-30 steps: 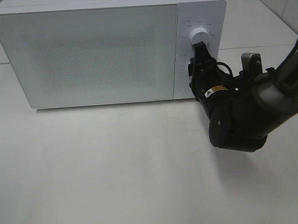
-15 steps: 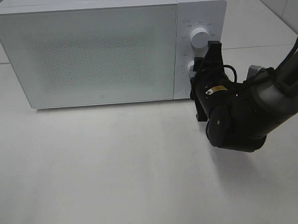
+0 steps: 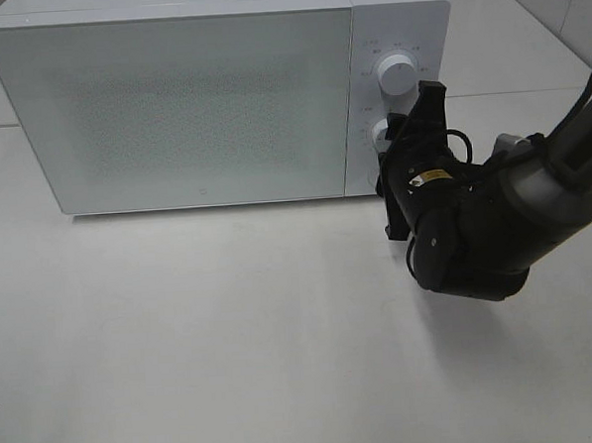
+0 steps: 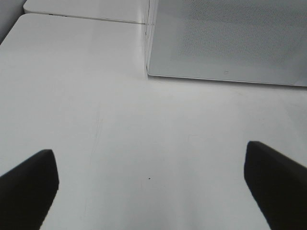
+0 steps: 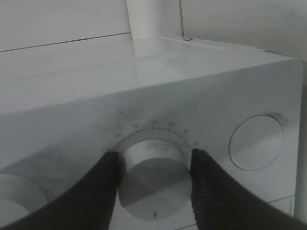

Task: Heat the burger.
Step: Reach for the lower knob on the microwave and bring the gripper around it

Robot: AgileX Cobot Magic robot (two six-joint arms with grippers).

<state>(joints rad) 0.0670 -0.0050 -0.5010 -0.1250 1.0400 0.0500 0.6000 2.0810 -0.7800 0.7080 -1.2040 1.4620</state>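
Tabletop microwave's lower knob seems pinched between right fingers; burger unseen.

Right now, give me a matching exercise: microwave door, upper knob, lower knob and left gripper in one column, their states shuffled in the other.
Column one:
1. microwave door
2. upper knob
3. lower knob
4. left gripper

Column two:
A. wide open, over the table
B. gripped by the right gripper
C. closed
D. on the control panel, nothing gripping it

Pairs: 1-C, 2-D, 3-B, 4-A.
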